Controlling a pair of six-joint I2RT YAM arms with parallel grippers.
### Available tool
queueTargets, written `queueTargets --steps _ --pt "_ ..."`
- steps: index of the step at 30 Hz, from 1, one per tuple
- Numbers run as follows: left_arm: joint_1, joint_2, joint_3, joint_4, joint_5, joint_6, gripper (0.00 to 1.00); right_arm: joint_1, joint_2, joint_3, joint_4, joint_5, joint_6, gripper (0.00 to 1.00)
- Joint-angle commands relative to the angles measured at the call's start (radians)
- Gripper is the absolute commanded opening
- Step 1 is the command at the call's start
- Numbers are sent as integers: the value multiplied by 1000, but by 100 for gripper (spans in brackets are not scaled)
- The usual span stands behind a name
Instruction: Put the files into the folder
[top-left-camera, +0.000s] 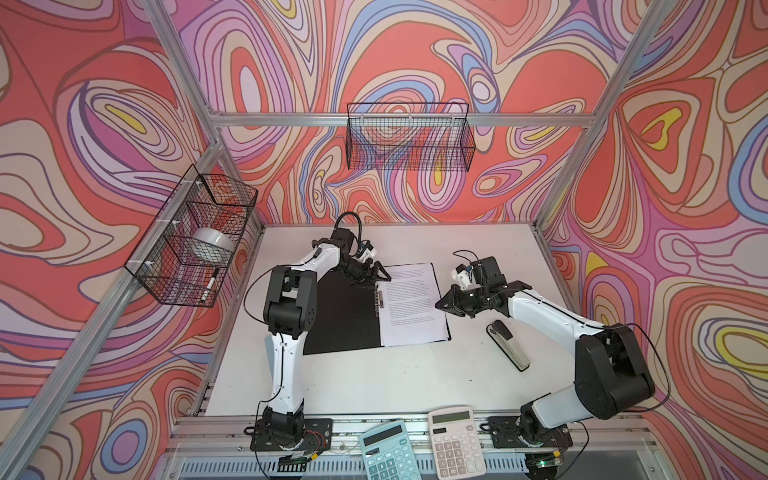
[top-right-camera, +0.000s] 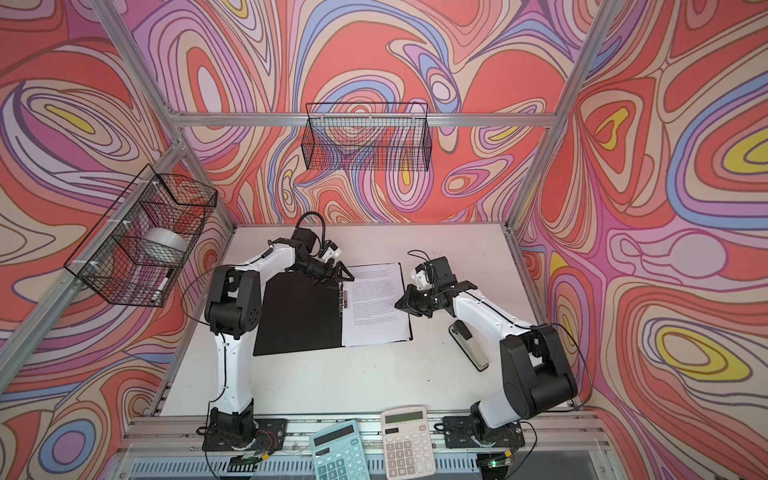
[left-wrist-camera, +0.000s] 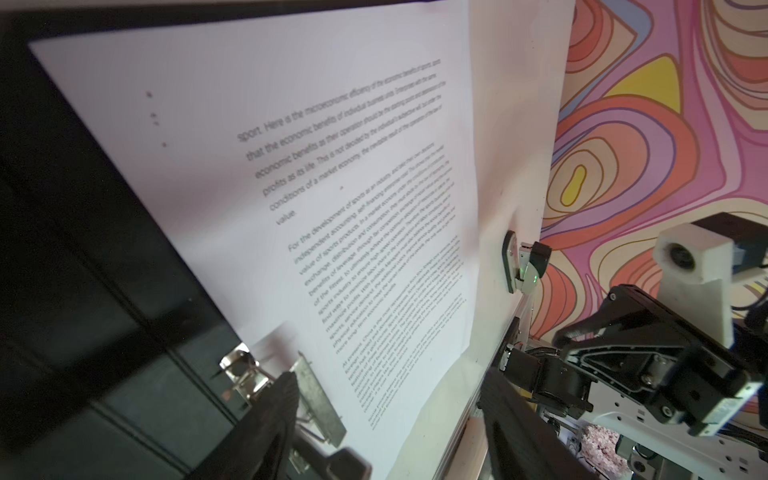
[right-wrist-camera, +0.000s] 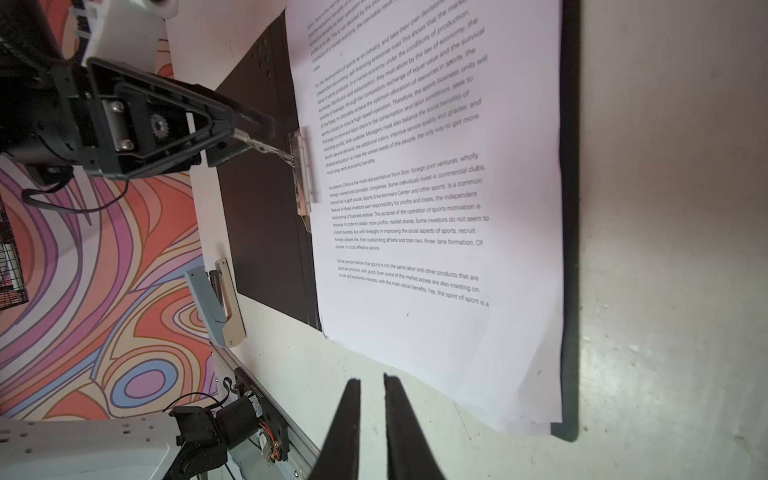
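The folder (top-left-camera: 345, 320) (top-right-camera: 299, 320) lies open on the white table, black inside up. The files (top-left-camera: 411, 303) (top-right-camera: 374, 307) (left-wrist-camera: 332, 166) (right-wrist-camera: 436, 208), white printed sheets, rest on its right half. A metal spine clip (top-left-camera: 378, 301) (left-wrist-camera: 320, 399) (right-wrist-camera: 303, 178) sits at the sheets' left edge. My left gripper (top-left-camera: 380, 276) (top-right-camera: 343, 276) (left-wrist-camera: 388, 380) is open at the clip's far end, and the clip's lever lies between its fingers. My right gripper (top-left-camera: 440, 303) (top-right-camera: 399, 303) (right-wrist-camera: 371, 380) hovers over bare table by the folder's right edge, shut and holding nothing.
A stapler (top-left-camera: 509, 345) (left-wrist-camera: 515, 266) lies right of the folder under the right arm. Two calculators (top-left-camera: 386, 453) (top-left-camera: 457, 440) sit at the front rail. A wire basket (top-left-camera: 195, 241) with a tape roll and marker hangs left; another basket (top-left-camera: 409, 137) hangs on the back wall.
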Motion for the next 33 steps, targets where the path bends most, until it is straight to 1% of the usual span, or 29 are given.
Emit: queueTargets --steps 1,8,11,13,17,19,22,23,27,29,30,33 --pt "1 -38 -3 28 29 -7 70 5 31 46 7 -7 -17 14" --pt "-6 -42 -13 -7 53 16 70 13 39 66 13 -5 -12 14" --pt "-3 -85 -7 -59 30 58 69 24 33 89 -30 29 -20 15" --pt "2 -136 -2 -105 -37 92 69 39 30 130 -97 79 -44 15" --pt "12 -253 -5 -224 -263 171 70 103 45 241 -242 182 -78 16" --pt "20 -334 -51 -245 -404 204 70 148 80 311 -314 238 -83 17" --pt "41 -441 -154 -244 -571 227 72 226 139 423 -396 331 -88 18" --pt "48 -461 -178 -256 -605 238 72 247 158 455 -415 356 -90 18" --pt "93 -531 -326 -243 -618 279 73 340 251 581 -455 429 -79 20" --pt "103 -548 -388 -223 -648 306 73 383 323 646 -476 467 -78 20" --pt "107 -551 -411 -219 -670 314 73 403 356 680 -488 485 -79 21" --pt "122 -551 -460 -215 -668 334 74 444 450 784 -511 508 -81 21"
